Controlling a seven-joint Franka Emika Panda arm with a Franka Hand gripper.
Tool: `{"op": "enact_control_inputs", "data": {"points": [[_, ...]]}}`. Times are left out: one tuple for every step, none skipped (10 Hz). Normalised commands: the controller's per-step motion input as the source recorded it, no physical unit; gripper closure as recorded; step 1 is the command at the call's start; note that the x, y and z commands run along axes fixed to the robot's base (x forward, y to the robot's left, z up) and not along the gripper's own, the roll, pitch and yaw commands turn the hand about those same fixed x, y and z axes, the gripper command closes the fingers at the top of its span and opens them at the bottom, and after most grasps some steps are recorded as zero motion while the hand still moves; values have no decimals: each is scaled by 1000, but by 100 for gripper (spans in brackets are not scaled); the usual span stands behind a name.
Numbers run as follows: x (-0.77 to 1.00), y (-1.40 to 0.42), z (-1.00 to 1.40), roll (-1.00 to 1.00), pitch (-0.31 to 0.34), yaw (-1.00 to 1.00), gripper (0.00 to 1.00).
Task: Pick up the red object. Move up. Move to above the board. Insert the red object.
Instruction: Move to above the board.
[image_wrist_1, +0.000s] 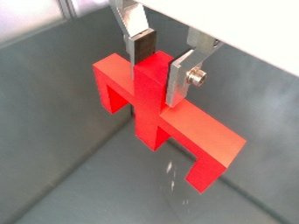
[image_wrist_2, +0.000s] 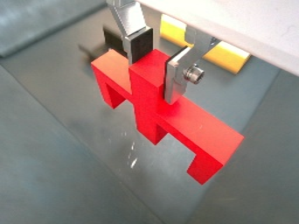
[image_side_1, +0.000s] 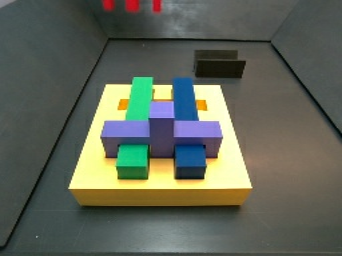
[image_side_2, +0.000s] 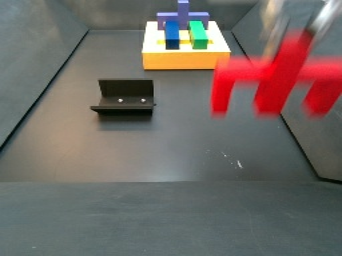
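Observation:
The red object (image_wrist_1: 158, 109), a cross-shaped block with downward legs, hangs in the air between the flat silver fingers of my gripper (image_wrist_1: 160, 70). The gripper is shut on the block's middle bar, as both wrist views show (image_wrist_2: 158, 66). In a side view the red object (image_side_2: 274, 80) is blurred, well above the floor at the right, with the gripper (image_side_2: 297, 25) above it. In a side view only its legs (image_side_1: 134, 5) show at the upper edge. The yellow board (image_side_1: 160, 185) carries green, blue and purple pieces and stands apart from the gripper (image_side_2: 187, 57).
The dark L-shaped fixture (image_side_2: 124, 97) stands on the floor between the board and the near side, also behind the board in a side view (image_side_1: 221, 65). Grey walls enclose the floor. A yellow edge (image_wrist_2: 222, 57) shows below the gripper in a wrist view.

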Motion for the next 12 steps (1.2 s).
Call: {"op": "enact_control_inputs", "data": {"points": [[-8,2,1400,7,14,2,100],[46,18,690,-16,83,-5,100],[46,16,450,-12,94,-7,100],[50,8,181,0,70,-3,100],[351,-1400,144,-9,151,119,100],[349,-1400,135,12,142,114,100],[346,-1400,137,19,94,72,100],[349,-1400,142,-29,52,34,100],[351,-1400,147,-16,54,27,100],[352,-1400,151,-3,64,24,100],[362,-1400,154,-12,77,13,100],[374,-1400,155,-6,98,12,100]]}}
